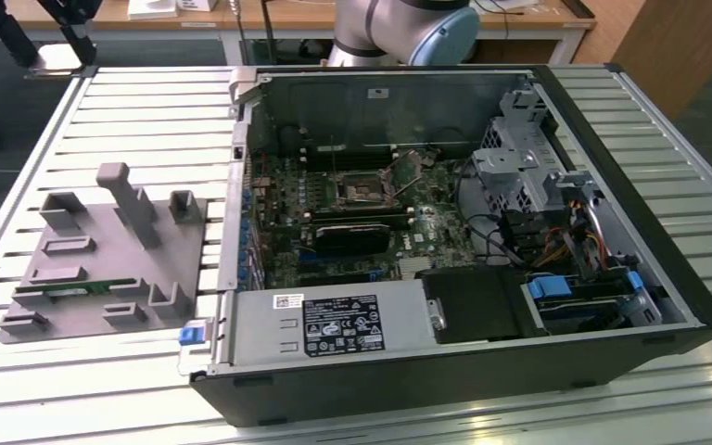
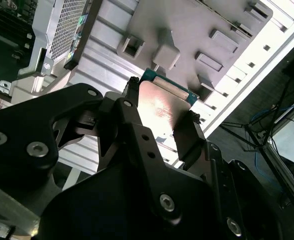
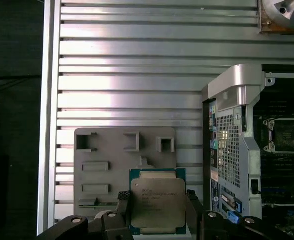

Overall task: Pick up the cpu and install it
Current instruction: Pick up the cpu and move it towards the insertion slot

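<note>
The cpu (image 3: 157, 202) is held in the gripper (image 3: 157, 197), clamped at two opposite edges by the black fingers (image 3: 123, 210), which are closed only as far as the chip's width. Its silver-grey metal top and pale green rim are seen in both wrist views, and in the second wrist view the chip (image 2: 162, 110) is seen gripped between the two fingers (image 2: 187, 135). Behind the chip, a grey moulded fixture (image 3: 112, 150) with raised blocks and slots is seen lying on the slatted metal worktop (image 3: 137, 60).

In the exterior view the fixture (image 1: 96, 269) is placed at the exterior view's left of an open computer case (image 1: 455, 389), which is laid on its side on the worktop (image 1: 121, 120). The motherboard is exposed inside it, and the dark, metal-framed socket (image 1: 362, 192) is seen near the board's middle. The same socket (image 3: 287, 135) is seen in the first wrist view, well apart from the held chip.
</note>
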`<state>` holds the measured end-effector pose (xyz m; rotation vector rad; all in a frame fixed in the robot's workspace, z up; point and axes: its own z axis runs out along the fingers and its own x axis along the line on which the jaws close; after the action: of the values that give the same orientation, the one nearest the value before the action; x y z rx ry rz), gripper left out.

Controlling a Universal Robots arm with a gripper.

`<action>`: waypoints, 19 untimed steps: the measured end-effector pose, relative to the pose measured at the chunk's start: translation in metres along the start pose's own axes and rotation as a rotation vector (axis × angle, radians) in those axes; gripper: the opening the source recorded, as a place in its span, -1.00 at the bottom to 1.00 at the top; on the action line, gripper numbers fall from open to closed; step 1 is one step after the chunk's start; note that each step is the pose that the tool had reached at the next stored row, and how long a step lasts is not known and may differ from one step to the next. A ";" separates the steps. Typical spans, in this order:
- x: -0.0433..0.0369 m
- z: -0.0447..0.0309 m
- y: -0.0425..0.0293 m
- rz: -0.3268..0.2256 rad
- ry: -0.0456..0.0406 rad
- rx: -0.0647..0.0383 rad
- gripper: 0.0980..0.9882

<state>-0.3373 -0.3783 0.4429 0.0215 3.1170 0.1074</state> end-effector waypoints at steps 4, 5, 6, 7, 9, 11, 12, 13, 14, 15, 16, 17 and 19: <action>-0.0069 0.0002 0.0008 0.000 0.0001 0.000 -0.03; -0.0087 0.0002 0.0012 0.000 0.0001 0.000 -0.03; -0.0106 0.0003 0.0015 0.000 0.0001 0.000 -0.03; -0.0125 0.0004 0.0019 0.000 0.0001 0.000 -0.03; -0.0166 0.0005 0.0024 0.000 0.0001 0.000 -0.03; -0.0209 0.0006 0.0029 0.000 0.0001 0.000 -0.03; -0.0233 0.0007 0.0030 0.000 0.0001 0.000 -0.03; -0.0256 0.0007 0.0031 0.000 0.0001 0.000 -0.03; -0.0277 0.0008 0.0033 0.000 0.0001 0.000 -0.03; -0.0299 0.0009 0.0034 0.000 0.0001 0.000 -0.03; -0.0320 0.0009 0.0036 0.000 0.0001 0.000 -0.03; -0.0342 0.0010 0.0039 0.000 0.0001 0.000 -0.03; -0.0391 0.0011 0.0045 0.000 0.0001 0.000 -0.03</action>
<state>-0.2981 -0.3742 0.4430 0.0216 3.1171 0.1073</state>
